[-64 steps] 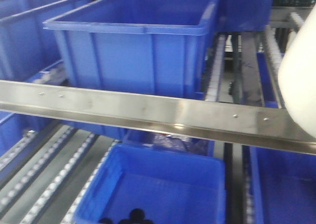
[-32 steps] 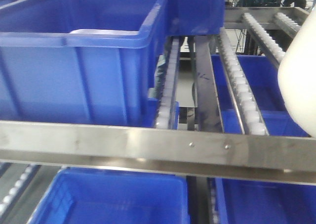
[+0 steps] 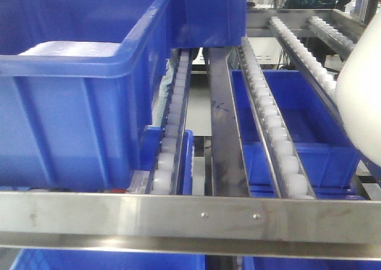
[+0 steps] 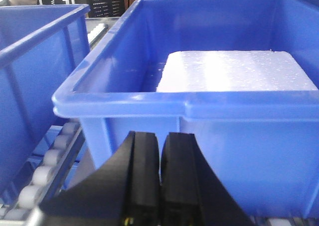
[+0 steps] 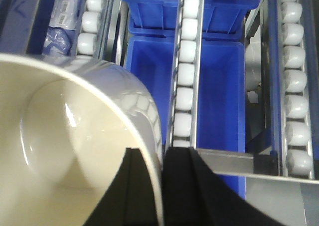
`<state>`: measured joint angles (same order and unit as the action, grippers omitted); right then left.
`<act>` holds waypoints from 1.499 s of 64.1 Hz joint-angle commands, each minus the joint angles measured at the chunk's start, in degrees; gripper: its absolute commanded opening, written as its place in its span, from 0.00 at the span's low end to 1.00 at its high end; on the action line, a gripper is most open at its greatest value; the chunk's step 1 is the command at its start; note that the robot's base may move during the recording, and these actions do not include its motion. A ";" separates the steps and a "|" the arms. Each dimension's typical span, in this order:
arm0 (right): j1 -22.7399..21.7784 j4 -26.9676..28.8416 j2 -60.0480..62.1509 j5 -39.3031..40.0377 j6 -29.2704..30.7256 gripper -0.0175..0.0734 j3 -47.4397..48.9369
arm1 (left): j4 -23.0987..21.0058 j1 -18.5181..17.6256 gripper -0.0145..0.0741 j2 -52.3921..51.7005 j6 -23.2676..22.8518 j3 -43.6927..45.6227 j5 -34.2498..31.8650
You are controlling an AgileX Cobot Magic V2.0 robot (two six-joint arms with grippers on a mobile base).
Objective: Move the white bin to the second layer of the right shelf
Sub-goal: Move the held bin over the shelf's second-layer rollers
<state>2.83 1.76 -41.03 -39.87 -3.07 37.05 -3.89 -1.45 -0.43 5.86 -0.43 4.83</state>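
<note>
- My right gripper [image 5: 162, 158] is clamped on the white bin [image 5: 70, 136] rim, held above the roller shelf [image 3: 190, 219].
- Left gripper [image 4: 160, 151] looks closed, empty, facing a blue crate [image 4: 199, 131].

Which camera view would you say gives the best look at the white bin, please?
The right wrist view: it shows the white bin from above, with its rim, its inside, and the right claw pinching its wall. The front view catches only a slice of its outer side at the right edge. The left wrist view does not show it.
</note>
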 commanded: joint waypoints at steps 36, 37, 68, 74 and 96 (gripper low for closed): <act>-0.04 -0.09 0.10 4.84 0.19 0.25 1.68 | -0.35 -0.22 0.26 -0.75 -0.15 -2.11 -4.83; -0.04 -0.09 0.10 4.90 0.19 0.25 1.68 | -0.35 -0.22 0.26 -0.75 -0.15 -2.11 -4.83; -0.04 -0.09 0.10 4.84 0.19 0.25 1.68 | -0.35 -0.22 0.26 -0.75 -0.15 -2.11 -4.83; -0.04 -0.09 0.10 4.84 0.19 0.25 1.68 | -0.35 -0.22 0.26 -0.75 -0.15 -2.11 -4.83; -0.11 0.31 0.01 4.18 0.19 0.25 1.68 | -0.35 -0.22 0.26 -0.75 -0.15 -2.11 -4.83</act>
<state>2.83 1.76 -41.03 -39.87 -3.07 37.05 -3.89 -1.45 -0.43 5.86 -0.43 4.83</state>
